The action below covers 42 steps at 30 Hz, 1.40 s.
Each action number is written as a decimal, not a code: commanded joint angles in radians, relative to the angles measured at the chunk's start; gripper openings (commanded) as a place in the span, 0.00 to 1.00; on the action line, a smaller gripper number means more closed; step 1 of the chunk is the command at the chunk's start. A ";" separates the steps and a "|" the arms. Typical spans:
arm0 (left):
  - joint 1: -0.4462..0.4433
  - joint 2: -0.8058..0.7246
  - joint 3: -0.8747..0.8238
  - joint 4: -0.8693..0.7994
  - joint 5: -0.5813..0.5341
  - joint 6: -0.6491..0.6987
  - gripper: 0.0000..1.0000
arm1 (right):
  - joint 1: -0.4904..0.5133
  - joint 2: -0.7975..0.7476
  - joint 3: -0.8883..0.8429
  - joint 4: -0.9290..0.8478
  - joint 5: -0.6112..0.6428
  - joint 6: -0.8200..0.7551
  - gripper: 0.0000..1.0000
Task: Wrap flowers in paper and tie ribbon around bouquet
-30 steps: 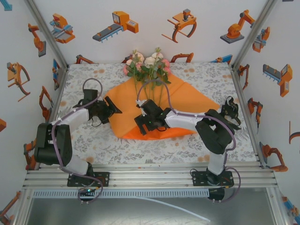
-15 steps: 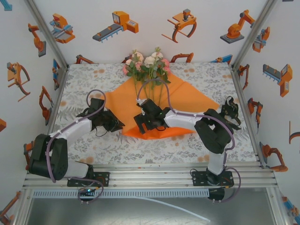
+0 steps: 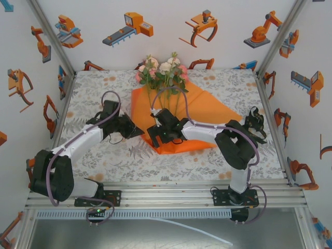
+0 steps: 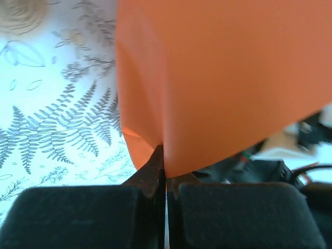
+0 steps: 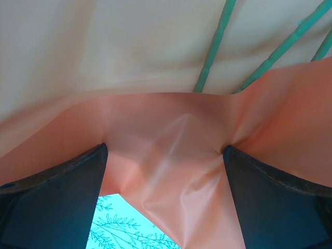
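Closed tight with the left fingers (image 4: 165, 162) on a lower edge of the orange paper (image 4: 223, 78), the sheet rising up and away from the pinch above the fern-print table (image 4: 52, 129). From above, left fingers (image 3: 134, 129) at the near-left side of the paper (image 3: 207, 111), with that side standing up off the table (image 3: 104, 85) rather than lying flat.

Spread wide with the right fingers (image 5: 165, 151), one at each side of a crumpled fold of paper (image 5: 171, 176), touching it on both sides but gripping nothing. Just beyond the fold, thin green stems (image 5: 212, 46) lying against the sheet. From above, right fingers (image 3: 155, 138) low over the near middle of the paper, just beside the left pair.

Farther back, flowers (image 3: 163, 70) at the far end of the sheet: pink, white and cream heads and green leaves past its far edge, stems running toward the arms and under the right wrist. Right half of the paper flat on the table.
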 commanded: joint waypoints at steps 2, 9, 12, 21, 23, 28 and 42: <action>-0.031 -0.009 0.125 -0.251 -0.143 0.210 0.03 | 0.001 0.070 -0.011 -0.075 -0.011 0.027 0.83; -0.051 0.001 0.097 -0.040 -0.050 0.136 0.00 | 0.001 0.057 -0.043 -0.008 -0.067 0.047 0.82; -0.079 0.034 0.090 0.008 -0.066 0.111 0.00 | -0.001 0.021 -0.043 0.007 -0.089 0.056 0.82; -0.117 0.089 0.108 0.014 -0.080 0.153 0.00 | -0.049 -0.169 -0.138 0.079 -0.193 0.082 0.82; -0.117 0.093 0.111 0.019 -0.079 0.153 0.00 | -0.069 -0.224 -0.173 0.091 -0.200 0.081 0.82; -0.118 0.113 0.120 0.029 -0.074 0.148 0.00 | -0.106 -0.354 -0.282 0.156 -0.269 0.029 0.82; -0.172 0.246 0.178 0.263 -0.032 0.000 0.00 | -0.090 -0.346 -0.377 0.520 -0.422 0.202 0.81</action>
